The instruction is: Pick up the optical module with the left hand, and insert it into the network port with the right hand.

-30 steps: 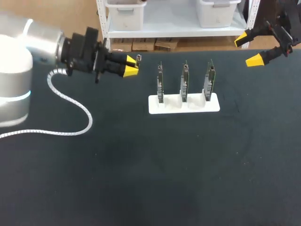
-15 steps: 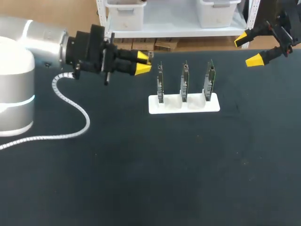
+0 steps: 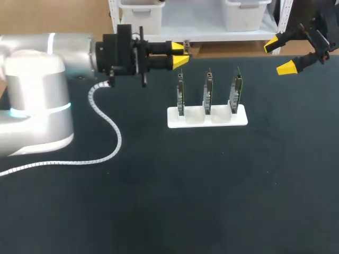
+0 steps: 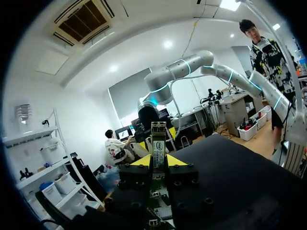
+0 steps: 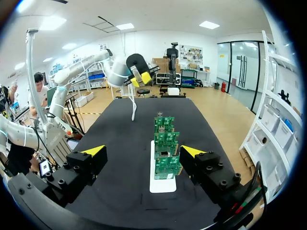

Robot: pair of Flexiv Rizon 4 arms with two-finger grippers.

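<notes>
Head view: the left arm [image 3: 42, 84] comes in from the left, and the left jaws are pinching the optical module [image 3: 186, 43] between their yellow fingertips [image 3: 179, 61]. The module sticks out just past the tips, above the black counter [image 3: 175, 190]. Ahead of the left jaws and a little lower, three circuit boards [image 3: 208, 91] stand upright in a row on a white base [image 3: 207, 117]; the nearest board is close to the tips but apart from them. A white coiled cable [image 3: 108, 145] trails from the left wrist down onto the counter. The right jaws hang at the far right corner, their fingertips [image 3: 286, 67] spread wide with nothing between them, well apart from the boards.

Left wrist view: the optical module [image 4: 158, 146] stands straight out between the two yellow fingertips [image 4: 142, 160], which press on it from both sides. The counter [image 4: 235, 167] stretches ahead of and beside the left jaws.

Right wrist view: the right jaws are spread, fingertips [image 5: 94, 150] far apart and empty. Ahead of them, in line with the gap, the circuit boards [image 5: 165, 139] stand one behind another on the white base [image 5: 159, 184]. Well beyond the boards, the left arm [image 5: 117, 69] hangs over the far end of the counter [image 5: 120, 158]; the module there is too small to make out.
</notes>
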